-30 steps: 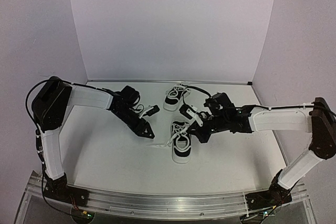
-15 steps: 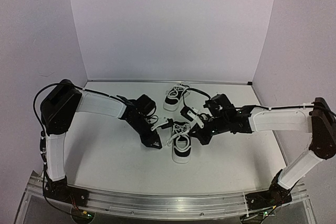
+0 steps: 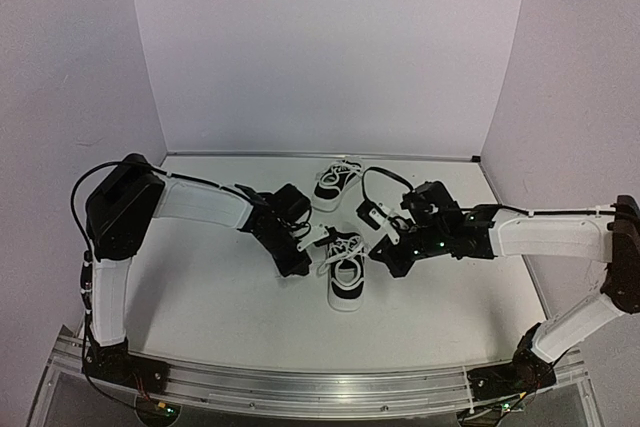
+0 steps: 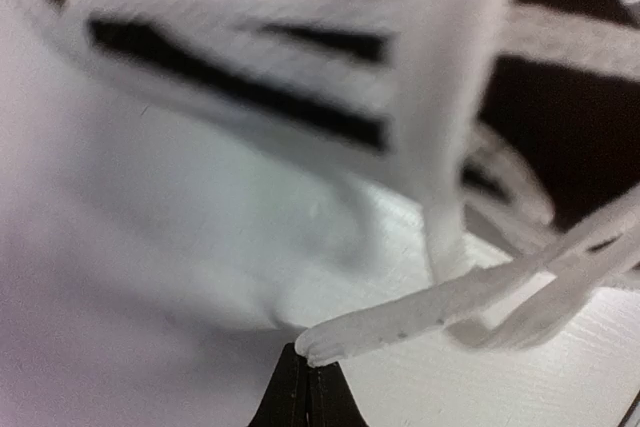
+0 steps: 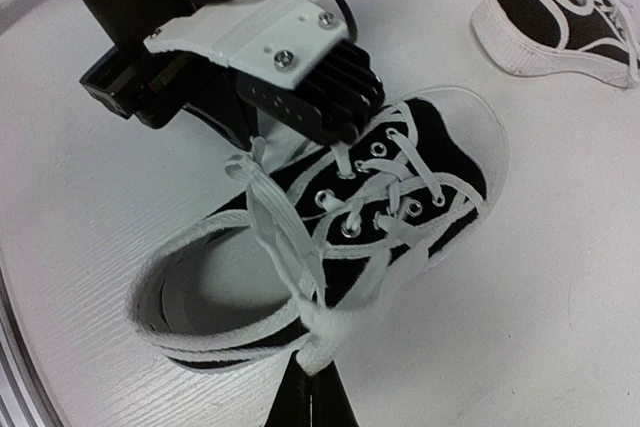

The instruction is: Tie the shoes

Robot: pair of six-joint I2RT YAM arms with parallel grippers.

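Shoes are being kept on the white table [image 3: 200,297]: the near shoe [image 3: 345,277] is being flanked by both grippers, while the far shoe [image 3: 335,183] is being left well apart, near the back wall. A lace end [image 4: 380,327] is being pinched by the closed left gripper [image 4: 308,387] just beside the near shoe. A lace strand [image 5: 300,277] is being clamped by the closed right gripper [image 5: 310,392] beside the shoe's collar.
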